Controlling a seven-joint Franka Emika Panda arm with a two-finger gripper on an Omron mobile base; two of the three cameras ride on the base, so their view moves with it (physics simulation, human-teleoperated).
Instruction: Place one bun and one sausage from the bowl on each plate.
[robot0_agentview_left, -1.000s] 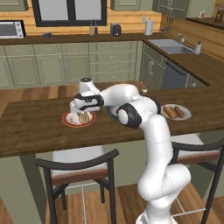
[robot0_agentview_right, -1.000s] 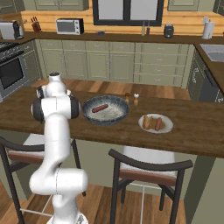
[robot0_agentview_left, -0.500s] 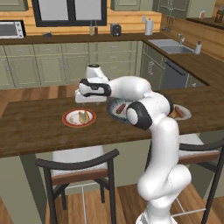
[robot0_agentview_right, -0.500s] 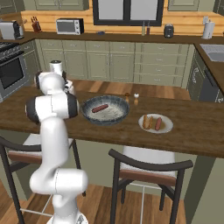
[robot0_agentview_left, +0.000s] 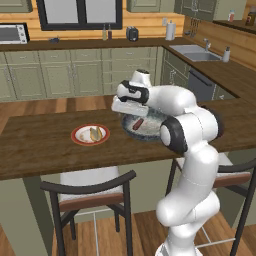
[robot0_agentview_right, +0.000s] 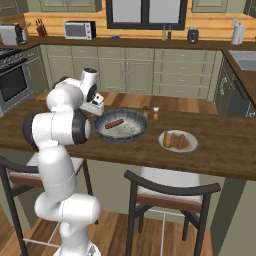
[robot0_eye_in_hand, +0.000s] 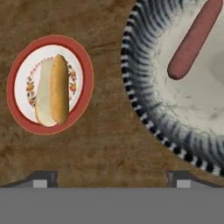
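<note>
A red-rimmed plate (robot0_eye_in_hand: 83, 87) (robot0_agentview_left: 76, 136) holds one bun (robot0_eye_in_hand: 52, 89) (robot0_agentview_left: 94, 133). To its right stands the dark bowl (robot0_eye_in_hand: 140, 87) (robot0_agentview_left: 150, 135) (robot0_agentview_right: 120, 138) with a single sausage (robot0_eye_in_hand: 194, 37) (robot0_agentview_left: 139, 123) (robot0_agentview_right: 114, 123) inside. My gripper (robot0_eye_in_hand: 111, 177) (robot0_agentview_left: 125, 107) (robot0_agentview_right: 96, 106) hangs open and empty above the bare counter between that plate and the bowl's left rim. A second plate (robot0_agentview_right: 192, 146) further right carries a bun (robot0_agentview_right: 169, 139) and a sausage (robot0_agentview_right: 181, 141).
Two small shakers (robot0_agentview_right: 150, 112) stand behind the bowl. Dark wooden counter (robot0_agentview_left: 40, 155) runs left and right, with its front edge close to the plates. Stools (robot0_agentview_right: 170, 192) stand below the front edge.
My hand has swung away from above the bun plate towards the bowl, right in the left base view. It carries nothing. Bun, plates and sausage have stayed put.
</note>
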